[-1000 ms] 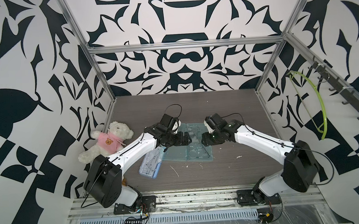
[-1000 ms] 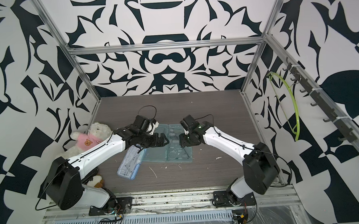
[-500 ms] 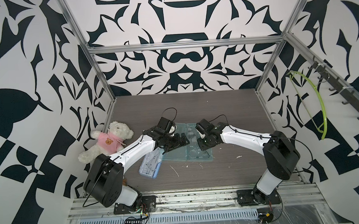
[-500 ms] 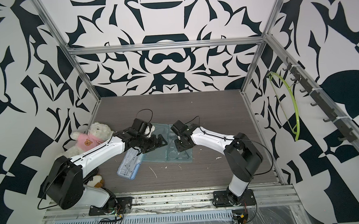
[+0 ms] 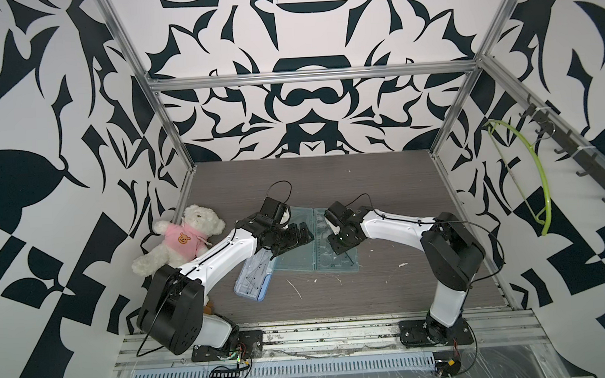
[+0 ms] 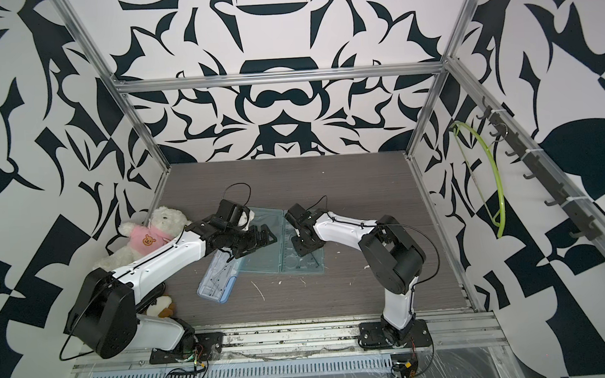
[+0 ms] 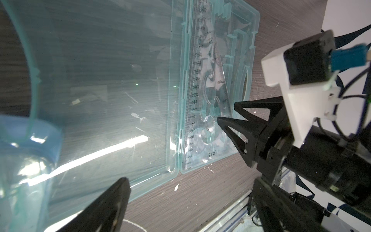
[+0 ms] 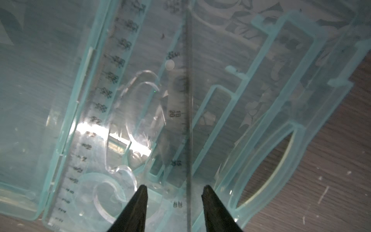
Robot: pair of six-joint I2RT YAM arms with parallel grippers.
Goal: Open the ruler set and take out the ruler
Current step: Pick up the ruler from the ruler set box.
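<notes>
The teal see-through ruler set lies opened flat on the table, its two halves side by side. The tray half holds a long straight ruler beside the hinge, plus clear curve templates. A clear triangle ruler's graduated edge runs between my right fingertips and touches neither. My right gripper points down into the tray, partly open. My left gripper hangs wide open over the lid half, holding nothing.
A blue-tinted clear box lies just left of the case, partly under my left arm. A white teddy bear in a pink shirt sits against the left wall. A green hanger hangs on the right wall.
The right arm has swung its elbow in to the left, and its gripper has moved down over the tray half, narrowing slightly. The left gripper has shifted slightly left.
</notes>
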